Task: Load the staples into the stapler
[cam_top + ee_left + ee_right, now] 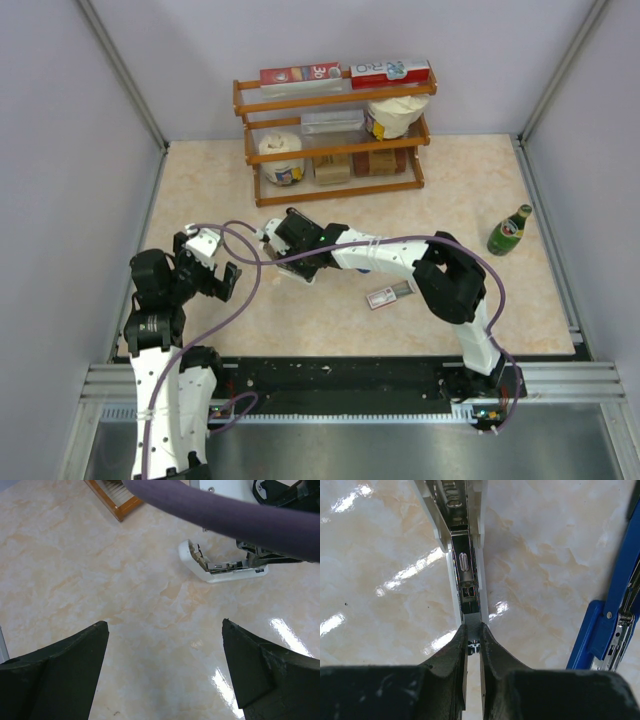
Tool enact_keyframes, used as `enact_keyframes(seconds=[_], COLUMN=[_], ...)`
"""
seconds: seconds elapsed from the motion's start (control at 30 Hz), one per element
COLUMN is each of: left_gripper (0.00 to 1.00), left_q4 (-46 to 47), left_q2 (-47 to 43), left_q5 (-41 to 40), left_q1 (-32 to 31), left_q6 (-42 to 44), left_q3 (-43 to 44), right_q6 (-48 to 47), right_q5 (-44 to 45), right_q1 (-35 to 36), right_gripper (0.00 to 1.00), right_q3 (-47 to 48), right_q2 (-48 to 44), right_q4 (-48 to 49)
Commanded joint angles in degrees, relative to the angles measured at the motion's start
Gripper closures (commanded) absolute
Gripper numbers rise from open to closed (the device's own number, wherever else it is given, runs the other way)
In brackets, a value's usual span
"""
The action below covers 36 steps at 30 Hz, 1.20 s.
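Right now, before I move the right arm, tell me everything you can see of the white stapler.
The white stapler lies opened on the marbled table, with a blue stapler apart from it at the right of the right wrist view. Its shell looks like white plastic. A shiny metal magazine channel runs down its middle, exposed. The right gripper, closed to a narrow gap, sits at the channel's near end. Whether it holds a staple strip there I cannot tell.

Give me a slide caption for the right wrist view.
Right claw, nearly closed, at the open channel of the white stapler; blue stapler at right.
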Motion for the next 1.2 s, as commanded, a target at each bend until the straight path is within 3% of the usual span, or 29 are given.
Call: enact_keyframes(seconds=[0.0, 1.17], left_gripper=[0.01, 0.01], left_q4=[2.24, 2.24], left_q2=[-0.47, -0.64], left_q5=[1.44, 1.71], left_q1=[0.42, 0.86], left_q6=[-0.14, -0.14], left_q3=[-0.2, -0.2], right_q6=[-0.8, -1.06], right_q5=[1.81, 2.07], right_q1=[1.11, 1.47], right_gripper=[0.92, 0.84], right_q3=[-0.7, -0.52], right_q2=[-0.4, -0.84], right_q4=[0.87, 0.78])
